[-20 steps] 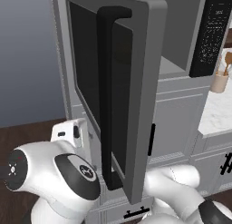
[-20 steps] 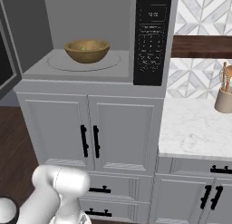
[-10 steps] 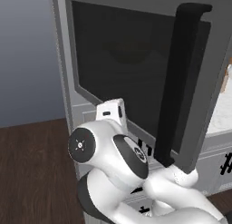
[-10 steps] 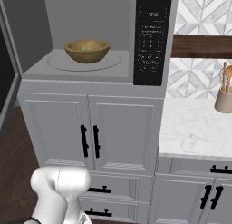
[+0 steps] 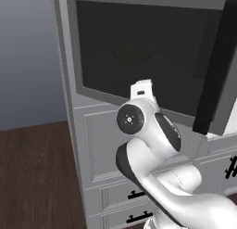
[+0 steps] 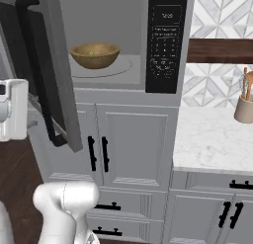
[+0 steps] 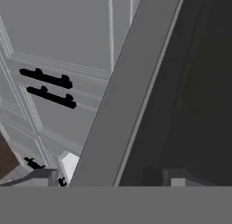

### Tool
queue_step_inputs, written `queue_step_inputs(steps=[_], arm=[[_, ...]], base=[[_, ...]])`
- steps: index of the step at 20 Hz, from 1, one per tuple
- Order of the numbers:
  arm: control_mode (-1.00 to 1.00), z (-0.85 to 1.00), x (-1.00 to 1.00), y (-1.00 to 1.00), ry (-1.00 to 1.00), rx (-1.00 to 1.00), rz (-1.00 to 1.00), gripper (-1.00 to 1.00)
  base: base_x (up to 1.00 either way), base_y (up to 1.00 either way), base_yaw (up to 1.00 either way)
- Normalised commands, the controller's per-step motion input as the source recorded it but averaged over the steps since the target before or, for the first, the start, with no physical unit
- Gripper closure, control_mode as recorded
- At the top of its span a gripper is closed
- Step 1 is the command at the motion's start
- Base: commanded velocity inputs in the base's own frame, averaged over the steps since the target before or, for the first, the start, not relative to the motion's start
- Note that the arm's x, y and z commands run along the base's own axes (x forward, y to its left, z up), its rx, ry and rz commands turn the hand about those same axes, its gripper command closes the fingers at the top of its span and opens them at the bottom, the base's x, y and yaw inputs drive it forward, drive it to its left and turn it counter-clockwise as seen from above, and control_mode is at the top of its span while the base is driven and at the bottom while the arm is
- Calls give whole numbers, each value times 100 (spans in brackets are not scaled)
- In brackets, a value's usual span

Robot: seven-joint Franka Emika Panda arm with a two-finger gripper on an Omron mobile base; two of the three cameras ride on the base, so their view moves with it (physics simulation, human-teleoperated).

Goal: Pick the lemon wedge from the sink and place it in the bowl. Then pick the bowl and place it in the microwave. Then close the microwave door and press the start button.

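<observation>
The microwave stands open with the brown wooden bowl on its turntable. A tiny yellow-green lemon wedge lies inside the bowl. The microwave door is swung partway in, its black bar handle facing the room. My gripper is open against the door's outer face, its fingertips wide apart on either side of the grey door frame and dark glass. My arm reaches up in front of the door. The sink is out of view.
Grey cabinet doors with black handles sit under the microwave, with drawers below. To the right, a marble counter holds a utensil crock. Dark wood floor lies to the left.
The door has swung further toward the microwave, entering the right base view from the left. My arm has followed it, rising and moving right. The fingers have narrowed slightly.
</observation>
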Motion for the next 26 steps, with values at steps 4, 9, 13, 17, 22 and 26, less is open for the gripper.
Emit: queue_step_inputs(steps=[4,9,13,17,22,26], arm=[[-100,39,83,-59,-7,0,3,-100],[-100,42,59,-59,-5,0,9,-100],[-100,8,65,-55,-3,0,20,-100],[-100,0,88,-40,0,0,23,-100],[-100,0,94,-25,0,0,27,-100],[-100,-1,88,-5,0,0,24,-100]], base=[[0,0,0],[0,0,0],[0,0,0],[0,0,0],[0,0,0],[0,0,0]])
